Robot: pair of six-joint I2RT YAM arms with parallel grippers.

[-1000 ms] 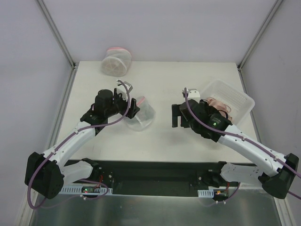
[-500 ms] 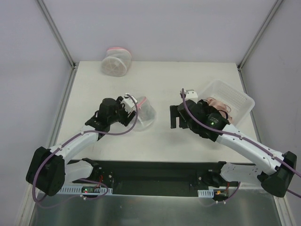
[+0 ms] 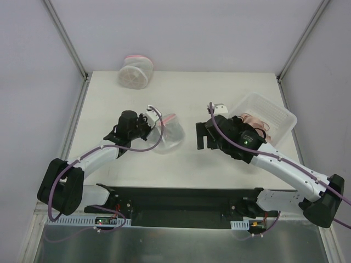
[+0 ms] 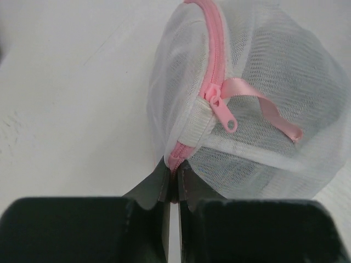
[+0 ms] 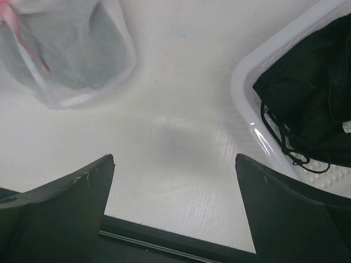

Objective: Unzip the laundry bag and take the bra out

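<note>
Looking through the left wrist camera, we see the left end effector (image 4: pixel 173 178) has just snapped shut from wide open, clenched on the low end of the zipper rim (image 4: pixel 215 49) of the laundry bag (image 4: pixel 263 159). The bag lies left of centre on the worktop (image 3: pixel 186 93). That anchors it for unzipping (the zipper pull (image 4: pixel 225 112) hangs free). The right end effector (image 5: pixel 174 164) stays spread, holding nothing. The bra (image 5: pixel 82 52) is probably the greyish mass behind the mesh, but we cannot be sure.

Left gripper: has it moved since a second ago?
Yes. In the top view the left gripper has edged slightly right at the wrist, away from the table's left rail, and shut on the laundry bag at its pink zipper rim.
</note>
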